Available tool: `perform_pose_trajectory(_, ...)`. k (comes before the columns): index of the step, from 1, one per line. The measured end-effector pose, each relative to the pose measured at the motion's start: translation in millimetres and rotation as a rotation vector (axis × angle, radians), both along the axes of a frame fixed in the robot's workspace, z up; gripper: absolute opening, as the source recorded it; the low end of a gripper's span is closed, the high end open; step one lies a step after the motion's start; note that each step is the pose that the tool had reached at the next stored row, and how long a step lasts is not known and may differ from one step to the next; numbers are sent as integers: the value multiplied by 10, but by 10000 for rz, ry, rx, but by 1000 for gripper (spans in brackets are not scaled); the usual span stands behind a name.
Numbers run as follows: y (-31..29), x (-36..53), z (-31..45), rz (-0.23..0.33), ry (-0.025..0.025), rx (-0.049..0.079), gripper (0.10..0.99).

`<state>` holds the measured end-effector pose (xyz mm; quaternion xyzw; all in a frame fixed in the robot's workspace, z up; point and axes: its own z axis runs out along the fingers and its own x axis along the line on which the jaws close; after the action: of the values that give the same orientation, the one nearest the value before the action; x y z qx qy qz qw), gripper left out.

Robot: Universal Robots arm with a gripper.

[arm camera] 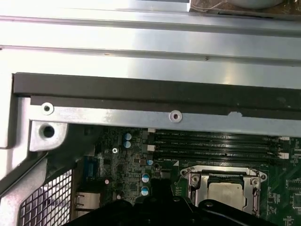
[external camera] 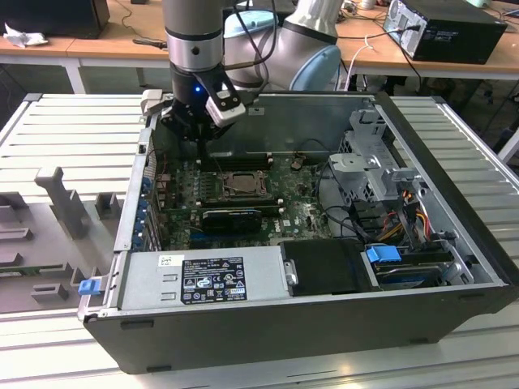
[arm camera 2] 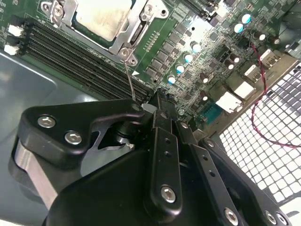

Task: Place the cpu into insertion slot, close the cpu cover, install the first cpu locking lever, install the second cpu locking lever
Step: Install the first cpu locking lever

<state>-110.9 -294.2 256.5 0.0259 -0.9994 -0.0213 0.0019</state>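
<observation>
My arm (external camera: 195,36) reaches straight down, wrist vertical; my gripper (arm camera 2: 157,101) points downward with its black fingers (arm camera 2: 162,155) drawn together.

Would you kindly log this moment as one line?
cpu seated in insertion slot | cpu cover down | gripper beside slot

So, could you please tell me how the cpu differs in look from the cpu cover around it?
The cpu is a solid, pale beige plate with a matt face; the cpu cover is a shinier silvery frame with an open middle. The cpu sits inside, the cpu cover rims it. Both are metal, lying flat in the insertion slot.
</observation>
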Motion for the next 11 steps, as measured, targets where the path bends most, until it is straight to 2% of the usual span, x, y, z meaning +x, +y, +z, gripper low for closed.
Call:
perform_pose_trajectory(7, 51, 26, -4, 77, 0, 9, 106)
perform_pose_trajectory(11, 55, 115, -5, 82, 0, 14, 106)
